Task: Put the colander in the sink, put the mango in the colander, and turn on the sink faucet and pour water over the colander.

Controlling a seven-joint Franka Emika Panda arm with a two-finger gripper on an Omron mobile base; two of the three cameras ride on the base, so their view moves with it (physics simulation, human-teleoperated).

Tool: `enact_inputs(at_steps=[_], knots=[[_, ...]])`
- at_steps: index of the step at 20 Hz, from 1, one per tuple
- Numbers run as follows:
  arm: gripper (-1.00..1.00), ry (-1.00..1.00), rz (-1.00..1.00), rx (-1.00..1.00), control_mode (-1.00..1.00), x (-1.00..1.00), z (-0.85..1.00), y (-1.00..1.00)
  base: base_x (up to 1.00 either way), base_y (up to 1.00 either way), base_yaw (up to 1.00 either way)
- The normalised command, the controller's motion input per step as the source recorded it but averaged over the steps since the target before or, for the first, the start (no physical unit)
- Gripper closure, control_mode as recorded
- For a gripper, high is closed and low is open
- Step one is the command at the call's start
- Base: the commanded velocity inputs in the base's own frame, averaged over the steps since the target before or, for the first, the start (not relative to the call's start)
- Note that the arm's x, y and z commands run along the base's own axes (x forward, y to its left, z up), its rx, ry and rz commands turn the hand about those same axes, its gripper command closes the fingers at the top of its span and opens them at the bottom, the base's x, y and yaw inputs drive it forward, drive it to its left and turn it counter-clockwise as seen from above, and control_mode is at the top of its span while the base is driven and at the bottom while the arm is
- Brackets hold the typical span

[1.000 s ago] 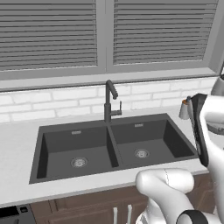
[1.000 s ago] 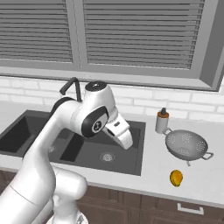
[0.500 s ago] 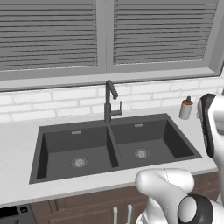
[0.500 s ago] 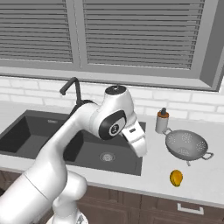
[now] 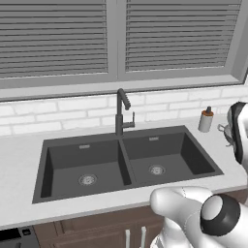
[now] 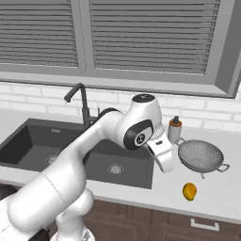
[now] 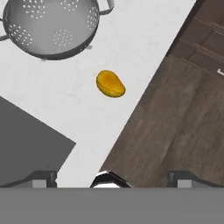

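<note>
So far, nothing of the task looks done.
Left base view: dark charcoal double-basin sink [image 5: 127,160] holds nothing; tall dark grey gooseneck faucet [image 5: 121,112] runs no water.
Right base view: round perforated silver-grey metal colander [image 6: 200,155] stands on the white worktop [image 6: 214,189] right of the sink, small orange-yellow mango [image 6: 189,191] near it.
Hand view: end effector [image 7: 114,177] spread wide, holding nothing, above the worktop's front edge, well apart from colander and mango.
Left: all three steps.

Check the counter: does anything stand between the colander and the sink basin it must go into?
Nothing visible does. The colander sits on bare counter right of the sink; the soap bottle stands behind, the mango in front.
</note>
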Motion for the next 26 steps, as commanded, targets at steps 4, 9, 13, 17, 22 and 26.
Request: enact_inputs(at_steps=[4, 9, 13, 17, 22, 26], knots=[[-1.0, 0.0, -0.05, 0.0, -1.0, 0.04, -0.19, -0.55, 0.0, 0.0, 0.0], [-1.0, 0.0, -0.04, 0.02, -1.0, 0.05, -0.12, -0.48, 0.0, 0.0, 0.0], [-1.0, 0.0, 0.06, 0.06, -1.0, 0.18, 0.0, -0.32, 0.0, 0.0, 0.0], [-1.0, 0.0, 0.01, 0.06, -1.0, 0.25, -0.08, -0.28, 0.0, 0.0, 0.0], [-1.0, 0.0, 0.0, 0.03, -1.0, 0.25, -0.22, -0.13, 0.0, 0.0, 0.0], [-1.0, 0.0, 0.0, 0.01, -1.0, 0.31, -0.29, -0.19, 0.0, 0.0, 0.0]])
